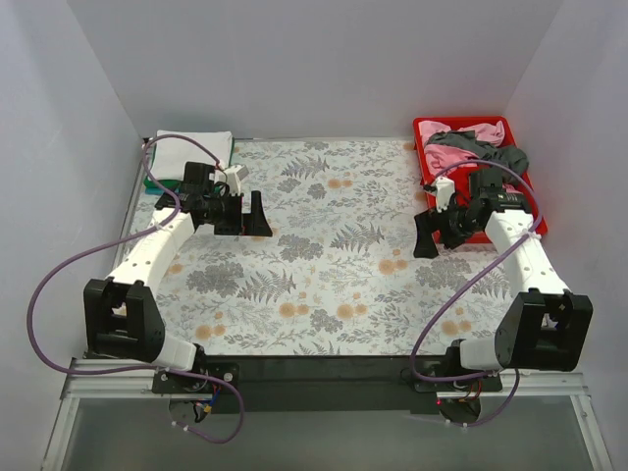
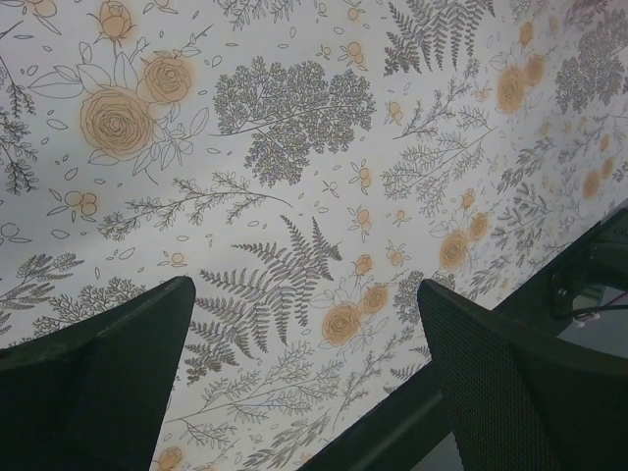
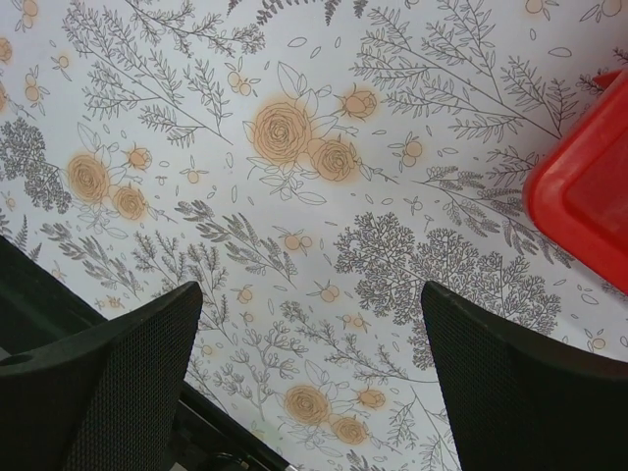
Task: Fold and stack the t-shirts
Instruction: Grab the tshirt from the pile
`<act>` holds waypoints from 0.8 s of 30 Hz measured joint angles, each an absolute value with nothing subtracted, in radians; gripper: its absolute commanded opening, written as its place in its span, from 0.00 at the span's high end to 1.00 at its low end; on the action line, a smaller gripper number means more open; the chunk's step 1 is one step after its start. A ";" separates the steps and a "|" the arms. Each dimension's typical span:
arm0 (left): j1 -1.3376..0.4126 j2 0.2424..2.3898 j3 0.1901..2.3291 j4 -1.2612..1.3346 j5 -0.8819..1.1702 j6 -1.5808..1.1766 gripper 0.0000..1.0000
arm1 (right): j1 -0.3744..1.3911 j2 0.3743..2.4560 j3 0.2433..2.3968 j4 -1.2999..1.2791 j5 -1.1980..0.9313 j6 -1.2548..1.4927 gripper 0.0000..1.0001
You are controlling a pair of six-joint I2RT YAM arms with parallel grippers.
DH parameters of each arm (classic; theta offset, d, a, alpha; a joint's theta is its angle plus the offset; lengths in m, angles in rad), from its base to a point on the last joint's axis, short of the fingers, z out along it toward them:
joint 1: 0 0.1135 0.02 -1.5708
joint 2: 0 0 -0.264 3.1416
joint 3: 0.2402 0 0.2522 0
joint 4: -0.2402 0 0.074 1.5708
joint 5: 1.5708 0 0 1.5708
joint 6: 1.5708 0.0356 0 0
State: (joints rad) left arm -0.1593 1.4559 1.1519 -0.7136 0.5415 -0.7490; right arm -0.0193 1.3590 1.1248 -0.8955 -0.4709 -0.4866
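Note:
A folded white t-shirt [image 1: 194, 144] lies at the back left corner on top of a green one [image 1: 155, 183], of which only an edge shows. A pink t-shirt [image 1: 483, 130] and a dark grey t-shirt [image 1: 488, 153] lie crumpled in the red plastic tray [image 1: 421, 137] at the back right. My left gripper [image 1: 257, 216] [image 2: 304, 289] is open and empty, hovering over the floral tablecloth to the right of the white stack. My right gripper [image 1: 424, 235] [image 3: 312, 289] is open and empty, just left of the tray. A bright red t-shirt is in the tray too.
The floral tablecloth [image 1: 324, 265] covers the table between the arms. The tray's corner [image 3: 589, 191] shows at the right of the right wrist view. Grey walls close in the left, back and right sides. The black table edge [image 2: 392, 432] runs near the arm bases.

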 measured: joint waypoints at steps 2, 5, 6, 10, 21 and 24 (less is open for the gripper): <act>-0.159 1.447 1.156 -0.716 0.543 -0.743 0.03 | -0.019 1.364 1.134 -0.897 -0.470 -0.486 0.01; -0.159 1.449 1.185 -0.735 0.543 -0.740 0.03 | -0.031 1.402 1.194 -0.907 -0.470 -0.487 0.02; -0.159 1.450 1.198 -0.738 0.543 -0.741 0.03 | -0.045 1.427 1.234 -0.918 -0.475 -0.487 0.02; -0.155 1.457 1.280 -0.740 0.545 -0.741 0.03 | -0.136 1.534 1.411 -0.926 -0.494 -0.500 0.02; -0.123 1.524 1.374 -0.735 0.558 -0.741 0.03 | -0.296 1.893 1.803 -0.884 -0.305 -0.495 0.02; -0.120 1.530 1.374 -0.738 0.557 -0.740 0.03 | -0.299 1.991 1.828 -0.857 -0.251 -0.492 0.01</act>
